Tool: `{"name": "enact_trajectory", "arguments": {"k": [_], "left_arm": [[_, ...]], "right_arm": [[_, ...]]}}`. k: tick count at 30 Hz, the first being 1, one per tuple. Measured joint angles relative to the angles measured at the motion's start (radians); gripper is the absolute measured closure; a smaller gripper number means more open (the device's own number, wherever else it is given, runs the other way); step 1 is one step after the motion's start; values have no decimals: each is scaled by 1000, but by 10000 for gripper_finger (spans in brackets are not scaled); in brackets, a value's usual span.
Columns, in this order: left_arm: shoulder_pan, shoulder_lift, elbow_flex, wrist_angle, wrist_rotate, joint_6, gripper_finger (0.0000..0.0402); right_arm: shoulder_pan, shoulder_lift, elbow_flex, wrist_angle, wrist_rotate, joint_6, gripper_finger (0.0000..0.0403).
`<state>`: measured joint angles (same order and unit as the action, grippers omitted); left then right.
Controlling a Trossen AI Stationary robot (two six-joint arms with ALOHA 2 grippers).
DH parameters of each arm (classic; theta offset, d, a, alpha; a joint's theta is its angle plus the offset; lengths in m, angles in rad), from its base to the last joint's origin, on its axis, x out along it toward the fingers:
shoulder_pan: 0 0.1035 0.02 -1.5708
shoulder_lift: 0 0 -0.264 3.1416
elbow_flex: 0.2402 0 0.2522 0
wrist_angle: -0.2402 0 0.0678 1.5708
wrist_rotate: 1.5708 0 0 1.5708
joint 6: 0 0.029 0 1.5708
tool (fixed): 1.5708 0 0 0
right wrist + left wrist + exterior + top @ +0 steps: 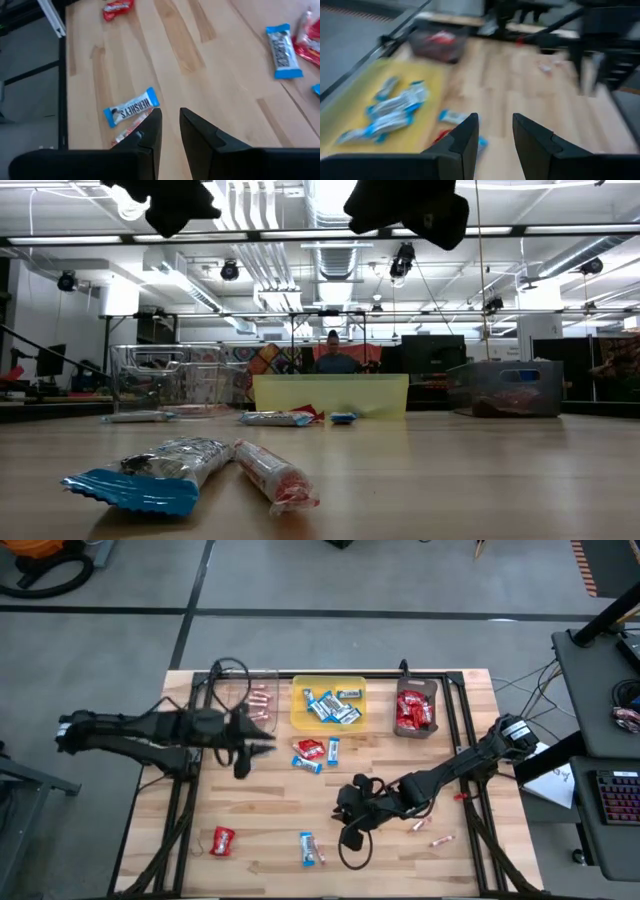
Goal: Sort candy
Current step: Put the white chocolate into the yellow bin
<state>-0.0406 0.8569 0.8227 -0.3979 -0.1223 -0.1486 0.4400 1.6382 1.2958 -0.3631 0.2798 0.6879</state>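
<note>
Legible text: one item only. In the right wrist view, a blue-and-white bar [131, 108] lying on the counter [210, 75] reads "HERSHEY'S" in dark capitals along its white middle panel, between the blue ends.

A second blue-and-white bar [283, 51] in the same view carries dark lettering on its white panel, too blurred to read. The red packet [118, 7] near the counter's edge shows light marks, not legible.

High, low and left wrist views: print on the wrappers too small or blurred; nothing readable. No numbers or signs can be made out.
</note>
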Motion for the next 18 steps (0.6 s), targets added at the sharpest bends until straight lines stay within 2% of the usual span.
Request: {"name": "enact_trajectory", "arguments": {"k": [4, 8, 18], "left_arm": [[-98, 23, -80, 169, -11, -1, 297], [-162, 65, -144, 268, -26, 34, 297], [-177, 279, -230, 516, -50, 98, 296]], "right_arm": [[-3, 0, 29, -78, 5, 29, 344], [-5, 0, 50, -144, 4, 35, 344], [-4, -12, 83, -346, -42, 36, 345]]}}
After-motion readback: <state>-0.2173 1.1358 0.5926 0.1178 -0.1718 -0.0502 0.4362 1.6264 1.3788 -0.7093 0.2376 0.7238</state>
